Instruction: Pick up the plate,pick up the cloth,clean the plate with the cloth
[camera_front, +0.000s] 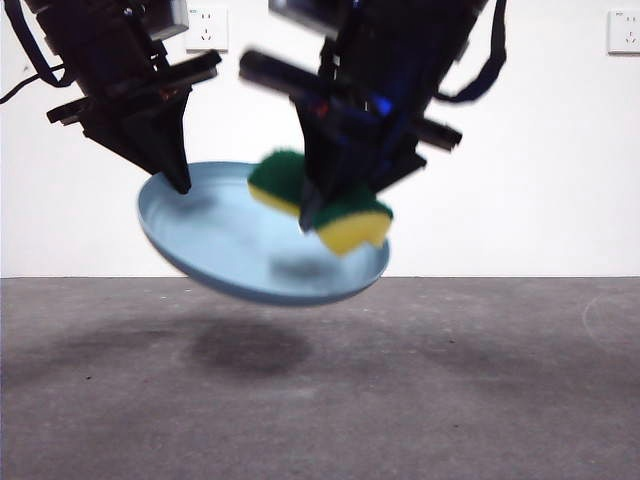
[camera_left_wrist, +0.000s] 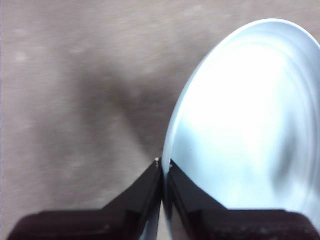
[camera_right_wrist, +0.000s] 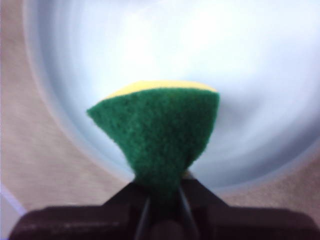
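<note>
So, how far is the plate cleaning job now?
Both pick-ups look done: the left gripper holds the plate by its rim, tilted and clear of the table, and the right gripper pinches the sponge. The sponge is over the plate's inside now; contact is unclear. The wiping itself is under way or about done.

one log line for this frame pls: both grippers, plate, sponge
left gripper: shut on plate rim, plate tilted off table | right gripper: shut on sponge, over plate | sponge-plate contact: cannot tell

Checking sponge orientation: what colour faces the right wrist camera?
Dark green on the cloth; right wrist view.
</note>
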